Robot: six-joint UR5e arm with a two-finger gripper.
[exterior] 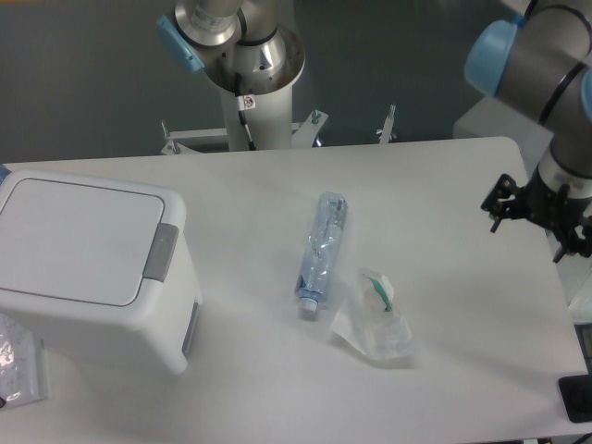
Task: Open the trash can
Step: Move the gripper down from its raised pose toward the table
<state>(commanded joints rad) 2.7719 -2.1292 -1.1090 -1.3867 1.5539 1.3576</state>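
Note:
The trash can (176,324) is a large white boxy bin standing at the left of the table. Its flat white lid (74,240) lies shut, and the grey push-button latch (164,252) sits on the lid's right edge. My gripper (527,236) is black and hangs at the far right of the table, far from the bin. Its fingers (495,208) look spread apart with nothing between them.
A crushed clear plastic bottle (321,254) lies mid-table, with crumpled clear packaging with a green mark (375,319) beside it. A clear plastic bag (18,365) lies at the bin's lower left. The arm's white base (250,92) stands at the back edge. A dark object (578,398) sits at the lower right corner.

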